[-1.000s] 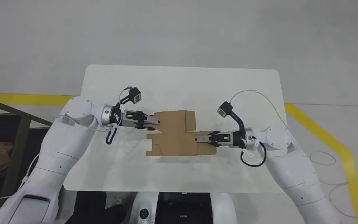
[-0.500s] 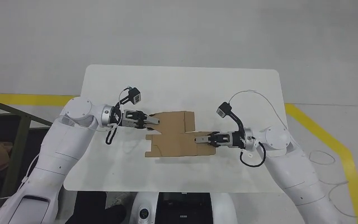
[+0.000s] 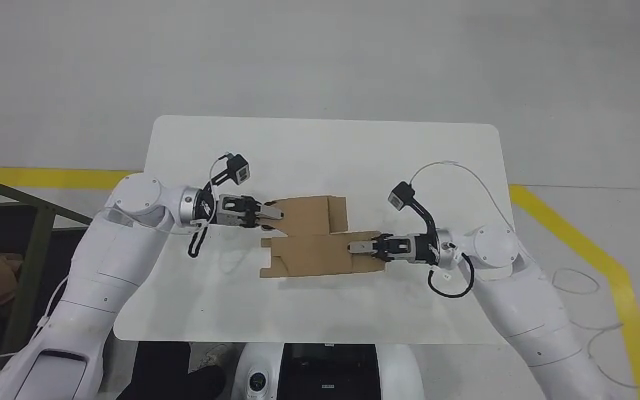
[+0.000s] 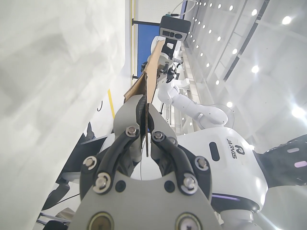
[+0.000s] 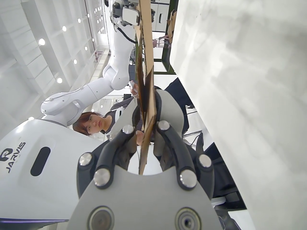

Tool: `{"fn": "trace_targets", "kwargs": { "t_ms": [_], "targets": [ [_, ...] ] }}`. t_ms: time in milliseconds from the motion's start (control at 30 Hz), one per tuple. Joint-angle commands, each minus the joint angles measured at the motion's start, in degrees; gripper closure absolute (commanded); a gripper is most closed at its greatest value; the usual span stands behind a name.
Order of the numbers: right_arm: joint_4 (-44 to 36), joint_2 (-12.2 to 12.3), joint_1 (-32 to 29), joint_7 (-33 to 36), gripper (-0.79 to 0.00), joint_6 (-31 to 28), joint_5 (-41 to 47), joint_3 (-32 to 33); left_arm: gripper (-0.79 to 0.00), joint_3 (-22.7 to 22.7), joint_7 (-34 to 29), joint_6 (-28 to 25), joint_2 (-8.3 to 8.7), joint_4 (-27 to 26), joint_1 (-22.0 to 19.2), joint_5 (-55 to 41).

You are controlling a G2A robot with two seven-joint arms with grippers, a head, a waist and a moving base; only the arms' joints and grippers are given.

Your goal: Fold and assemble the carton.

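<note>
Since one second ago, the right gripper has shifted slightly toward the left gripper, and the flat brown corrugated cardboard carton spanning them looks a little shorter from above.

Position: the carton hangs over the middle of the white rectangular table. Both wrist views show it edge-on, with a gap to the tabletop.

Grip: the left gripper is clamped on one end of the board. The right gripper is starting to let go of the opposite end.

Step, as judged: early, with the flattened carton just starting to open along its creases. The next move calls for the left clamp holding firm while the right one lets go.

Count: one carton, two grippers, one table.
</note>
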Motion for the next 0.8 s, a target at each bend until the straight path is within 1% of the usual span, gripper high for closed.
{"fn": "trace_targets", "kwargs": {
  "t_ms": [0,267,300,333,400,500,633,767],
  "targets": [
    [0.43,0.1,-0.11,-0.04,-0.785,0.02,-0.09,0.28,0.0,-0.39,0.11,-0.6,0.01,-0.17,0.25,-0.95],
    [2.77,0.91,-0.5,-0.59,-0.785,-0.76,-1.77,3.26,0.0,-1.74,-1.08,-4.2,0.16,-1.66,0.9,-2.54],
    [2.87,1.02,-0.38,-0.32,-0.754,-0.95,-1.89,3.65,0.0,-1.82,-1.26,-4.59,0.17,-1.81,0.99,-2.69],
    [2.75,1.02,-0.37,-0.03,-0.674,-1.66,-0.27,4.05,0.0,-1.9,-1.41,-4.91,0.17,-1.9,1.1,-3.04],
    [3.15,1.22,-0.08,0.6,-0.634,-2.14,-0.37,4.85,0.0,-1.96,-1.67,-5.09,0.21,-1.93,1.29,-2.91],
    [2.9,1.53,0.16,0.76,-0.628,-1.71,-1.17,5.9,0.0,-2.34,-1.61,-5.43,0.31,-1.95,1.69,-2.75],
    [1.95,1.96,0.41,0.69,-0.594,-0.82,-2.54,7.2,0.0,-3.03,-1.78,-5.79,0.53,-2.29,2.3,-2.12],
    [0.45,1.96,1.44,1.23,-0.61,-1.57,-0.59,7.46,0.0,-3.35,-1.91,-6.21,0.77,-2.81,2.57,0.19]
  ]
}}
